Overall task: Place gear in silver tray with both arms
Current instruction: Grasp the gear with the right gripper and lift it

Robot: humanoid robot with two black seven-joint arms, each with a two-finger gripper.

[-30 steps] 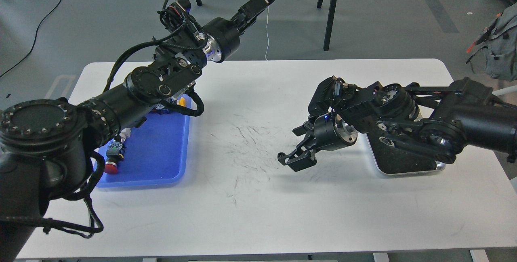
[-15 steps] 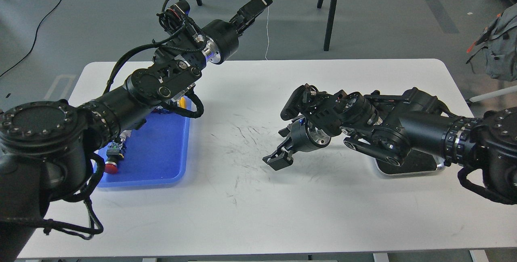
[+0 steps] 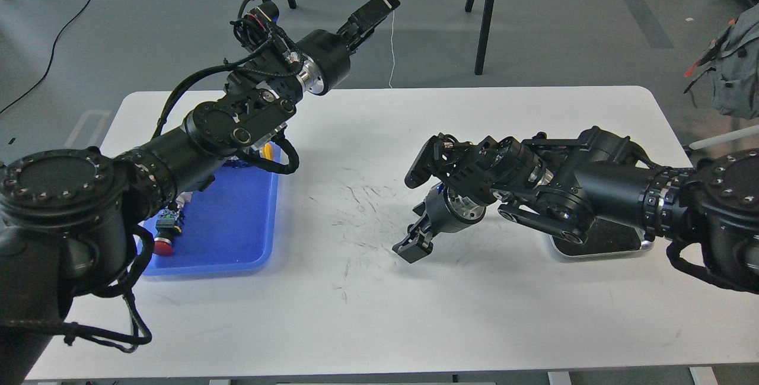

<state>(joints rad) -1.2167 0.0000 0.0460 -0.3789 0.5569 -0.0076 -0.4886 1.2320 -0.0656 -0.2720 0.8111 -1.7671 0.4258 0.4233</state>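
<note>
2 black arms over white table point(image 3: 379, 325), head view. Left gripper point(image 3: 375, 10) raised beyond table's far edge, fingers look pressed together, nothing seen held. Right gripper point(image 3: 415, 241) points down near table centre, just above surface; finger gap cannot be told, no gear seen. Silver tray point(image 3: 599, 250) at right, mostly hidden under right arm. Blue tray point(image 3: 231, 231) at left holds small parts.

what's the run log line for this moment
left gripper: raised, cannot tell | right gripper: low over white table, cannot tell | shiny silver metal tray: under right arm
</note>
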